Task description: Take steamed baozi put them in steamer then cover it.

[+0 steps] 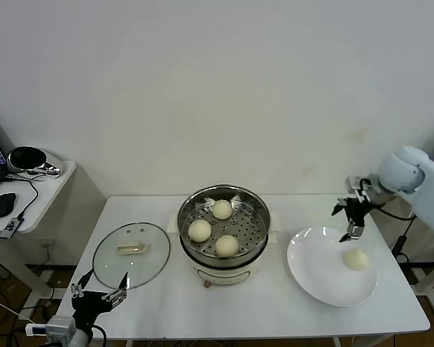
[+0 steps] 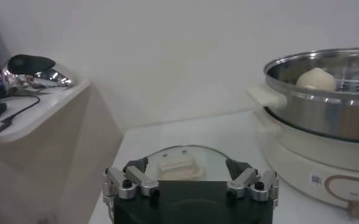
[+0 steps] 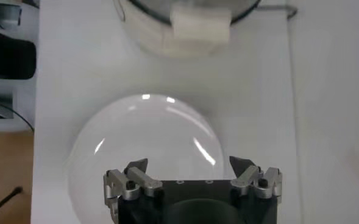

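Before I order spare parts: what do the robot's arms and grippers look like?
The right gripper is a dark, two-fingered unit with black cables looping to a rounded white arm shell. Both wrist views show the same build: a black body, silver-grey metal finger links with black screws, and dark pointed fingertips. The left gripper matches, on a black wrist with a white-grey segment below.

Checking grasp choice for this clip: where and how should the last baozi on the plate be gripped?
Grip the baozi across its round middle, coming straight down from above. It sits alone on the flat white plate, so both sides are free for fingers. The right gripper, open, hovers over the plate's far rim, closest to it. The left gripper waits, open, near the glass lid.
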{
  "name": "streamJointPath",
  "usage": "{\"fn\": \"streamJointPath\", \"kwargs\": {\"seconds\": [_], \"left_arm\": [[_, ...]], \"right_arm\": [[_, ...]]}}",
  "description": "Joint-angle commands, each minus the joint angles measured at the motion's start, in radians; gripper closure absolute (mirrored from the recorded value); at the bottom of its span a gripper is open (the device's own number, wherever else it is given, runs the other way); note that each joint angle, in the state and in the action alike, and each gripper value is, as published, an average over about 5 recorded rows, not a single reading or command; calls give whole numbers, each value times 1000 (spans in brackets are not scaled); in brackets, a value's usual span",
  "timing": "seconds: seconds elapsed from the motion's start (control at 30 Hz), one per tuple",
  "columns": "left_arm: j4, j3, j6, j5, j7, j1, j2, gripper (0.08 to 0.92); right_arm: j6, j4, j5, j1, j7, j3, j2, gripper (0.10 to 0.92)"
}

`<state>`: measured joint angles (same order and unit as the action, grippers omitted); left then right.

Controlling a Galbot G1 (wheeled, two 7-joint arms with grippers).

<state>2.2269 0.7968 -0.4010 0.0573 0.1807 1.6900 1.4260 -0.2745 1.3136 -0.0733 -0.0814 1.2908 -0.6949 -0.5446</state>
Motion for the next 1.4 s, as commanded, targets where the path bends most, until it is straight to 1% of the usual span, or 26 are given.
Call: {"fn": "streamJointPath", "kwargs": {"seconds": [0.03,0.3,1.0,1.4], "left_arm": [[-14,-3,-3,-8,3,-7,-2,177],[-28,-2,-2,-15,7,-3,1,177],[-49,2,-1,-21,10,-4,2,177],[-52,0,-1,-21,9,-5,2,177]], "right_arm": [[84,-111,-156,202,-20,148,-30,203],[183,-215,-226,225,-32,177,-102,203],[227,-262,-324,293,-42,244,-114,203],[235,-279,-346,299,-70,248,-125,203]]}}
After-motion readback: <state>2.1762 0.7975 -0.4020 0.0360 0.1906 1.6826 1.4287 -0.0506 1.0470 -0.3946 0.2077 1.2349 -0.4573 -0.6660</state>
